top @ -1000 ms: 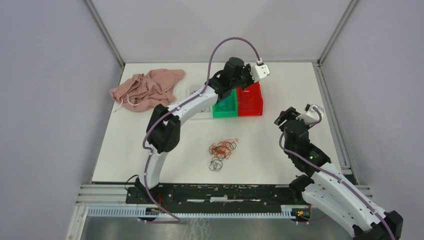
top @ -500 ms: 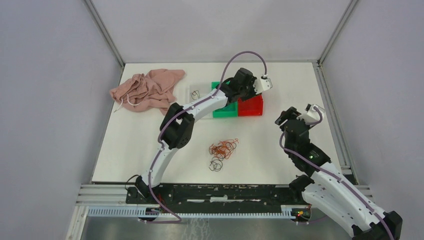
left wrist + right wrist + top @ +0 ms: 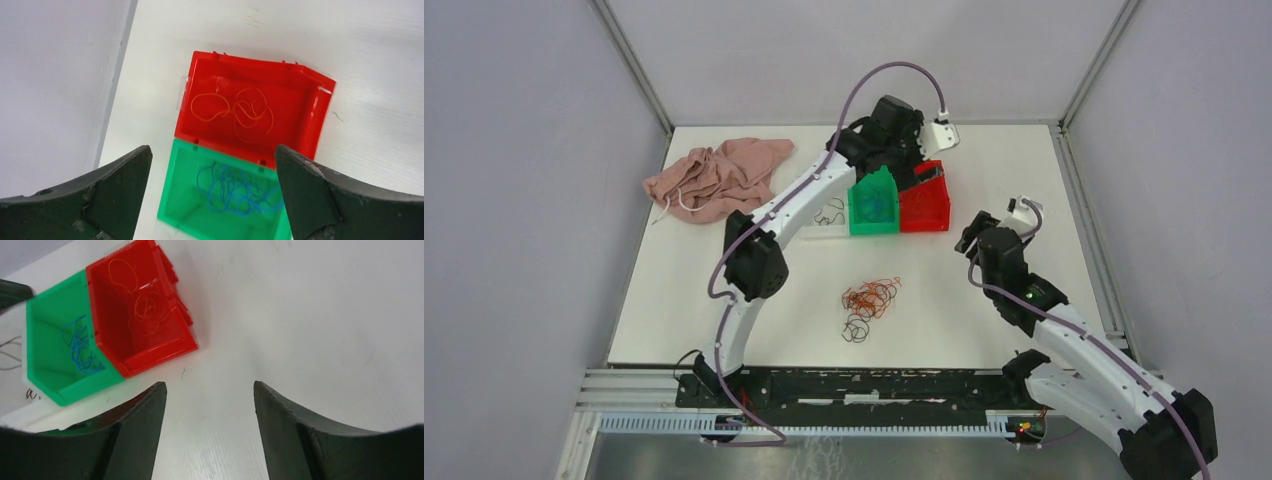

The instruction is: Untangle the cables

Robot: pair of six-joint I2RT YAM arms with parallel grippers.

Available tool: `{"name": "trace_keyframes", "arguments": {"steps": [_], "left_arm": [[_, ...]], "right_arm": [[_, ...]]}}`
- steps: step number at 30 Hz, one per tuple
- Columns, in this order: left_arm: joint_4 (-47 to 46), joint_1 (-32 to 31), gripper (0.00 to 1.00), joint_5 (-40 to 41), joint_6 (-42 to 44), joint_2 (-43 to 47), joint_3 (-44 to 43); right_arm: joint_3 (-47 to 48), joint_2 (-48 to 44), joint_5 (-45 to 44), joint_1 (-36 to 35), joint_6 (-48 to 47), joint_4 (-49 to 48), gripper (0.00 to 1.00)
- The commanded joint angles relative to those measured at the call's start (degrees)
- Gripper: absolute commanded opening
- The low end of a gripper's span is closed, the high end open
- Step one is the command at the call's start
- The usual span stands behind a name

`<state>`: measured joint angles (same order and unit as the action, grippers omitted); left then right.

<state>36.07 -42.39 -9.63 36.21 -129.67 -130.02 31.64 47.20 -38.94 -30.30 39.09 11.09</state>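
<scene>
The left gripper, clamped shut a second ago, now spreads its jaws wide above the red bin, having dipped low over it and the green bin and risen again. The right gripper edges leftward across the tabletop, closer to both bins.
</scene>
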Motion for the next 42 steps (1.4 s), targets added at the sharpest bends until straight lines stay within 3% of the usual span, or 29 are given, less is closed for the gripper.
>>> {"name": "trace_keyframes", "arguments": {"steps": [1,9,13,21,31,42], "left_arm": [[10.0,3.4,0.99,-7.4,-2.1,12.8,2.1],[14.8,9.8,0.99,-15.1,-4.3,29.8,22.0],[14.6,11.4,0.99,-18.1,-4.0,37.5,30.6],[10.6,11.6,0.99,-17.5,-4.2,46.3,42.0],[10.0,11.6,0.99,-20.9,-5.5,50.1,44.0],[11.3,11.7,1.00,-21.8,-4.3,51.1,43.9]], "right_arm": [[4.8,5.4,13.0,0.3,-1.2,-3.7,0.71],[8.1,18.4,44.2,-0.1,-0.7,-11.0,0.69],[9.5,23.2,49.6,-3.0,-1.2,-11.5,0.68],[12.6,30.5,42.8,-11.2,1.0,-6.9,0.62],[14.9,37.2,30.4,-15.7,0.6,-3.1,0.55],[15.8,37.6,29.0,-15.8,-2.2,-4.3,0.41]]}}
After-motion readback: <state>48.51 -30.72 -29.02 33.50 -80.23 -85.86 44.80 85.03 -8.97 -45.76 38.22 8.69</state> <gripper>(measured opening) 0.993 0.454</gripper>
